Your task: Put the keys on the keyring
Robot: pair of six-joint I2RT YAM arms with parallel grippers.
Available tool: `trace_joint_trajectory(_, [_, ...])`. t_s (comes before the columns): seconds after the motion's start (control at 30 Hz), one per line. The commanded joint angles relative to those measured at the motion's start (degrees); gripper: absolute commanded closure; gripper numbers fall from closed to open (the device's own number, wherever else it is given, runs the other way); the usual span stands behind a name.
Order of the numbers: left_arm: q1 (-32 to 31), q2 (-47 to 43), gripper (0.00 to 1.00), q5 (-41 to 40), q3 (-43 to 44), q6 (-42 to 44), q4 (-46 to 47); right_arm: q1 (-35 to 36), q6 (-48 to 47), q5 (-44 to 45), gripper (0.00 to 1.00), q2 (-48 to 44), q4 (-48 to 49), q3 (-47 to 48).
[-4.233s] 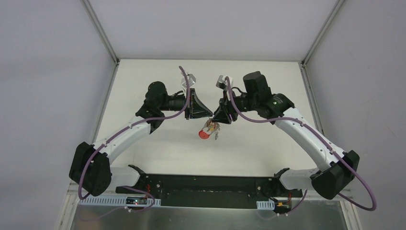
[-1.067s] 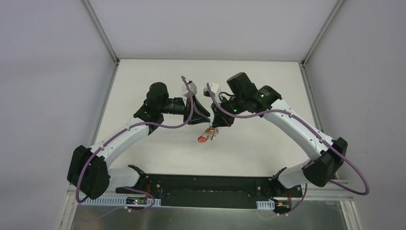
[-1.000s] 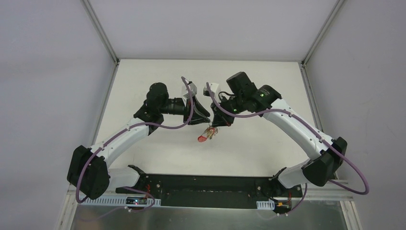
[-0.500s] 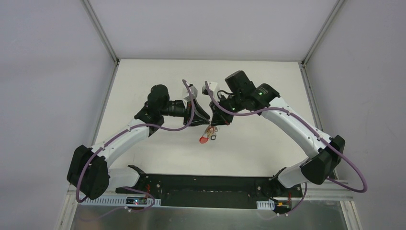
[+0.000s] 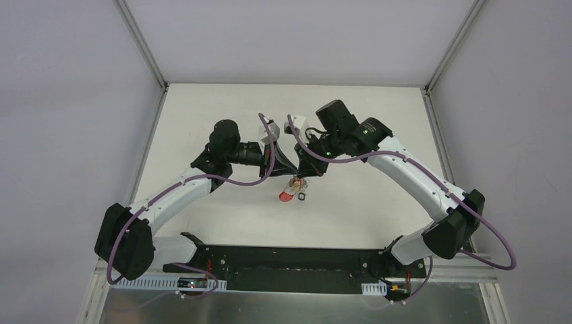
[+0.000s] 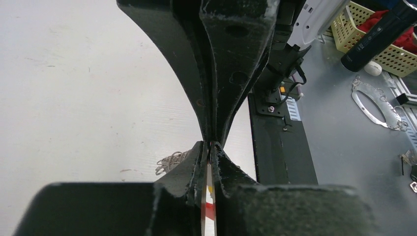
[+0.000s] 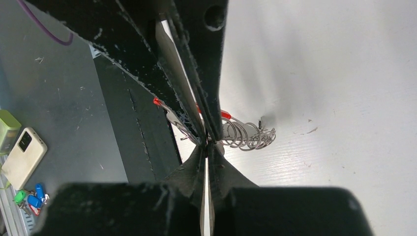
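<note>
My left gripper (image 5: 291, 167) and right gripper (image 5: 301, 169) meet tip to tip above the middle of the table. Both are shut on thin wire at the top of the keyring bunch (image 5: 294, 189), which hangs just under them. In the top view the bunch shows a red part (image 5: 287, 196), pale key heads and a small dark piece (image 5: 303, 197). In the left wrist view my gripper (image 6: 210, 146) is pinched shut, with wire loops (image 6: 169, 161) beside it and red seen through the finger gap. In the right wrist view my gripper (image 7: 206, 145) is shut next to coiled wire rings (image 7: 246, 135). Single keys are too small to tell apart.
The white table (image 5: 222, 216) is walled by grey panels on three sides. The black base rail (image 5: 283, 260) runs along the near edge. Beyond it, the wrist views show a yellow basket (image 6: 378, 34), a metal loop (image 6: 376, 105) and a phone (image 7: 22, 157) on a grey bench.
Both grippers have come down slightly and stayed tip to tip. The bunch under them has swung a little, and a small dark piece now shows at its right.
</note>
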Motion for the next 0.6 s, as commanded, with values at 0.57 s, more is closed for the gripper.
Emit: trace_joint_trajectory(0.57, [0.28,-1.87,1.00,-2.03,5.02,-5.92,-6.59,-1.17,0.65,0.52,0.75,-5.62,6.44,-4.34])
